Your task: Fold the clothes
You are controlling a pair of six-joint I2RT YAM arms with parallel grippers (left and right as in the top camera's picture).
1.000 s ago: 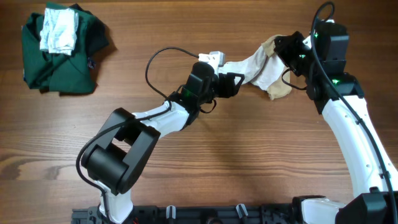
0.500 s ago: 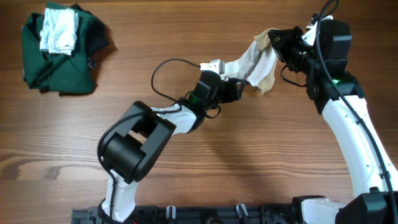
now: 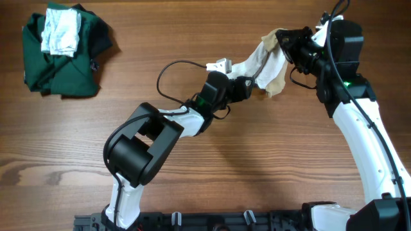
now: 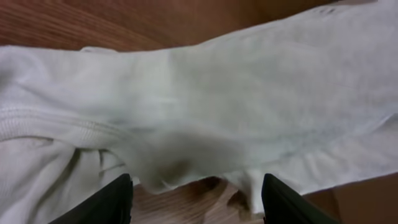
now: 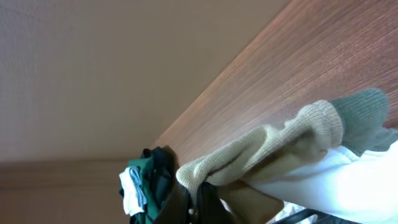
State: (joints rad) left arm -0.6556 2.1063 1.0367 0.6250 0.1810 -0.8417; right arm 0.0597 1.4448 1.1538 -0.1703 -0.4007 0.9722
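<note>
Overhead first: the clothes (image 3: 257, 63) are up at about 1 o'clock on the table (image 3: 212, 167), pulled out into a long band running from 8 o'clock to 2 o'clock. The right gripper (image 3: 287, 43) is at the 2 o'clock end of that band and it's clenched on the fabric. The khaki-tan part (image 3: 277, 80) hangs down from that grip toward 6 o'clock.

On the right wrist camera, the ribbed tan cuff (image 5: 273, 146) bunches right at the right gripper (image 5: 193, 202), squeezed tight, with the green-edged trim (image 5: 364, 109) sticking out at 3 o'clock and white cloth below it. Way back at 7 o'clock in that view I can make out the dark green garment (image 5: 152, 174) with the whitish cloth (image 5: 132, 190) on it.

The left gripper (image 3: 249, 83) sits just beside the middle of the band, on its 6 o'clock side, pointing toward 2 o'clock. On its wrist camera the white body of the clothes (image 4: 236, 93) fills nearly the whole frame, creased and sagging in the middle. The two fingers (image 4: 115, 202) are spread wide at the bottom edge. It's released, with nothing pinched. A fold of the cloth dips down between the fingers, but I can't tell whether it touches them.

Over at 10 o'clock on the table, well apart from the arms, the dark green garment (image 3: 61, 67) lies in a heap with the whitish cloth (image 3: 61, 32) on top.
</note>
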